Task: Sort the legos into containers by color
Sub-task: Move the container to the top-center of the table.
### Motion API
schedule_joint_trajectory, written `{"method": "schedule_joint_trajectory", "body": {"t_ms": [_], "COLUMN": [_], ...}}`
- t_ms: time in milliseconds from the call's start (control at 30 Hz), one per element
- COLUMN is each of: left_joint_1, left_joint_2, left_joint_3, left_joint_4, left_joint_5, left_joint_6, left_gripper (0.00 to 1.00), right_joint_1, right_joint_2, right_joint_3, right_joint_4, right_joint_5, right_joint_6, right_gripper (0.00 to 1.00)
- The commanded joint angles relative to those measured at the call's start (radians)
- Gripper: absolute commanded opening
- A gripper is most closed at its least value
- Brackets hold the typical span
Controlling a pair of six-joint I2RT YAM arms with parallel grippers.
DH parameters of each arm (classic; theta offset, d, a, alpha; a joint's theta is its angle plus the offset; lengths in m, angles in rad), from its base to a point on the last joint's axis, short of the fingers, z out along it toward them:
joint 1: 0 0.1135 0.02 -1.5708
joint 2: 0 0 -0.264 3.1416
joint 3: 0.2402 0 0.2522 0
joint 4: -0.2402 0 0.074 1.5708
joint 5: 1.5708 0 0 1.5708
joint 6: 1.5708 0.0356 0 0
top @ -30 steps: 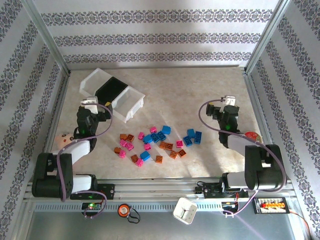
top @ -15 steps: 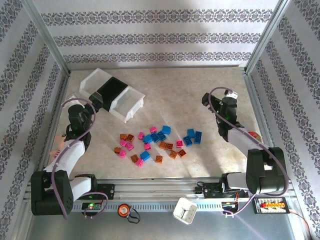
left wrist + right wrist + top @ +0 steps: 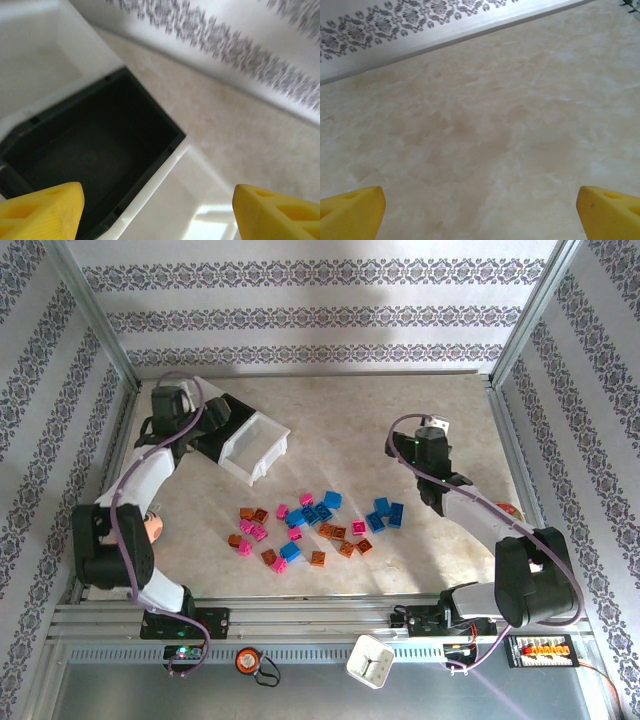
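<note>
The legos lie scattered on the mid table: blue ones, pink ones and orange-brown ones. The containers stand at the back left in a slanted row: a white bin, a black bin and a further white one mostly under my left arm. My left gripper hovers over them, open and empty. In the left wrist view its yellow fingertips straddle the black bin and the white bin. My right gripper is open over bare table, back right of the legos.
A doll lies by the left wall beside my left arm. A red object sits near the right wall. A white square clock lies at the metal frame in front of the table. Patterned walls enclose three sides.
My left arm swung from the near left up to the containers, and its jaws narrowed a little. My right gripper shifted back and left.
</note>
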Motion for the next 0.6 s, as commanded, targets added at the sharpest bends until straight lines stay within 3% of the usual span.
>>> {"method": "schedule_joint_trajectory", "body": {"t_ms": [0,167,433,567], "left_joint_1": [-0.076,-0.153,-0.189,-0.210], "left_joint_2": [0.119,0.241,0.354,0.402], "left_joint_3": [0.122,0.248,0.315,0.360], "left_joint_4": [-0.288,-0.396,-0.387,-0.409], "left_joint_5": [-0.081,-0.261,-0.303,-0.304], "left_joint_6": [0.199,0.312,0.345,0.345], "left_gripper": [0.76,0.74,0.68,0.55], "right_joint_1": [-0.025,-0.008,0.020,0.037], "right_joint_2": [-0.027,-0.047,-0.069,-0.082], "right_joint_3": [-0.010,0.024,0.036,0.043], "right_joint_4": [-0.008,-0.105,-0.174,-0.196], "right_joint_5": [-0.119,-0.179,-0.173,-0.171], "right_joint_6": [0.003,-0.085,-0.117,-0.132], "right_gripper": [0.98,0.98,0.98,0.98]}}
